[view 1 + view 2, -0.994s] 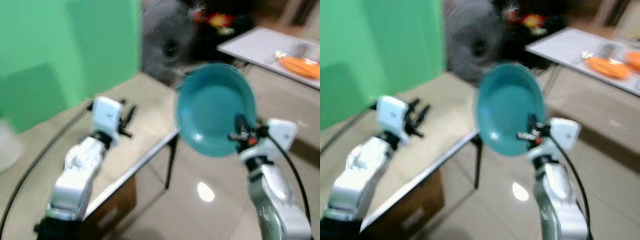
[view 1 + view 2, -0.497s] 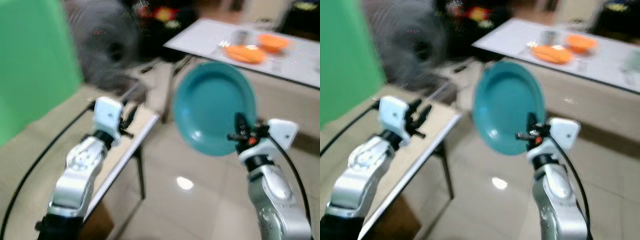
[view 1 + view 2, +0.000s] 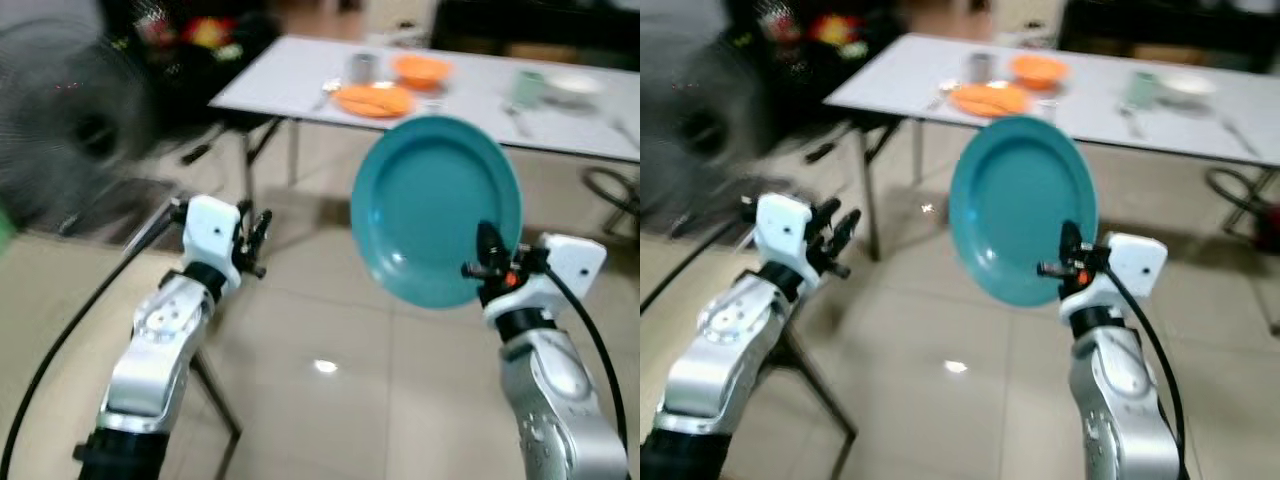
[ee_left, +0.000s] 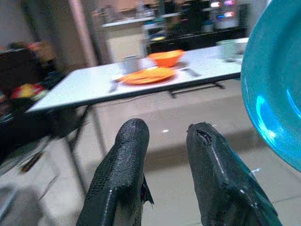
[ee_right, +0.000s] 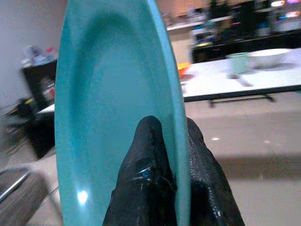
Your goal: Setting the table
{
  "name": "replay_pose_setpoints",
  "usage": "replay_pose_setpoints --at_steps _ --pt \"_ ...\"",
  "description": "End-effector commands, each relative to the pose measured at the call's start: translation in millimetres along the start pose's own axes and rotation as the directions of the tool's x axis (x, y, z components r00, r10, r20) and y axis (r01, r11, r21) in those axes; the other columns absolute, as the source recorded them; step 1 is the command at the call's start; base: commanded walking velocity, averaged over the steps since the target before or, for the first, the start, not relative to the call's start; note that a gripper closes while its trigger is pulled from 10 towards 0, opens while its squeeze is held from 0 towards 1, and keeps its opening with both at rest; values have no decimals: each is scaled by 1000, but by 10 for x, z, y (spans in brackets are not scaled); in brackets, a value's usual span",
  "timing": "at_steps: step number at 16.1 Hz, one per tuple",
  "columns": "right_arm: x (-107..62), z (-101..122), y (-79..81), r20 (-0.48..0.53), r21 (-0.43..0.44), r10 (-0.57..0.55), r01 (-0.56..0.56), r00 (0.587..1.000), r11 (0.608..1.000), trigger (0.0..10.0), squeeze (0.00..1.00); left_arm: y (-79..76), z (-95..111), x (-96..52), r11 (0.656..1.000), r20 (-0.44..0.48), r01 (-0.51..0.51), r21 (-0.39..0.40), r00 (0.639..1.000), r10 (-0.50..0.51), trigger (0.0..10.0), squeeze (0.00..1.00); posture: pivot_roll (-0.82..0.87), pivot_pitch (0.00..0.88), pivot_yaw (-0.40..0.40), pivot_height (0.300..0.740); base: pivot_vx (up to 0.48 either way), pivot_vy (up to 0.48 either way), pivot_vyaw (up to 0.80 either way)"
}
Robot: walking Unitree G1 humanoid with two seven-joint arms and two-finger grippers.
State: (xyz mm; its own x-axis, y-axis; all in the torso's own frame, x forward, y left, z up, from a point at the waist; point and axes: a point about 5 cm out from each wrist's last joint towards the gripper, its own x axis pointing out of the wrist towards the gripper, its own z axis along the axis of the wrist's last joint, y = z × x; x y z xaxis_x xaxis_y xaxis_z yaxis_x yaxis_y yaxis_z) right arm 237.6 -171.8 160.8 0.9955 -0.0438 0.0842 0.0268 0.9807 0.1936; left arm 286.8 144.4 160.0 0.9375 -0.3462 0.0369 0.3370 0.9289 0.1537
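Observation:
My right gripper point(image 3: 487, 250) is shut on the lower rim of a teal plate point(image 3: 435, 205), which it holds upright at chest height. In the right wrist view the fingers point(image 5: 150, 155) pinch the plate's edge point(image 5: 117, 117). Raised at the left, my left gripper point(image 3: 256, 238) is open and holds nothing; its two black fingers point(image 4: 129, 155) stand apart. Ahead stands a white table point(image 3: 290, 85) bearing an orange plate point(image 3: 372, 99), an orange bowl point(image 3: 420, 68), a metal cup point(image 3: 361, 67), a pale green cup point(image 3: 527, 87) and a white dish point(image 3: 575, 85).
A blurred standing fan point(image 3: 60, 130) is at the left. A thin black table leg point(image 3: 215, 400) shows at the lower left. Beige tiled floor point(image 3: 350, 340) lies between me and the white table. Dark clutter point(image 3: 190, 35) sits at the back left.
The camera has swung to the right: the green wall has almost left the picture, the beige table shows only in part at the lower left, and the white table now lies ahead. Both arms keep their pose, the plate still held.

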Motion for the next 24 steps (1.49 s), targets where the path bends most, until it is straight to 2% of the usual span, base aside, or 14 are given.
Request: replay_pose_setpoints --at_steps 1,8,14,24 --pt "-22 109 -95 52 -12 -42 43 998 999 10000 0 -87 33 45 1000 16 27 -8 1000 -27 10000 0 -53 0 12 740 345 0 -788" --pt "-69 103 -189 43 -31 -88 90 995 996 10000 0 -64 9 51 1000 11 18 -18 1000 -18 10000 0 -73 0 21 740 351 0 -761" --pt "-85 143 -294 51 -38 -124 126 991 991 10000 0 -73 9 63 999 18 20 -29 1000 -20 10000 0 -80 0 20 740 353 0 0" --pt "-42 75 -269 22 -57 -94 95 995 994 10000 0 -14 -37 24 1000 4 -9 -20 1000 9 10000 0 -64 0 9 740 352 0 -80"
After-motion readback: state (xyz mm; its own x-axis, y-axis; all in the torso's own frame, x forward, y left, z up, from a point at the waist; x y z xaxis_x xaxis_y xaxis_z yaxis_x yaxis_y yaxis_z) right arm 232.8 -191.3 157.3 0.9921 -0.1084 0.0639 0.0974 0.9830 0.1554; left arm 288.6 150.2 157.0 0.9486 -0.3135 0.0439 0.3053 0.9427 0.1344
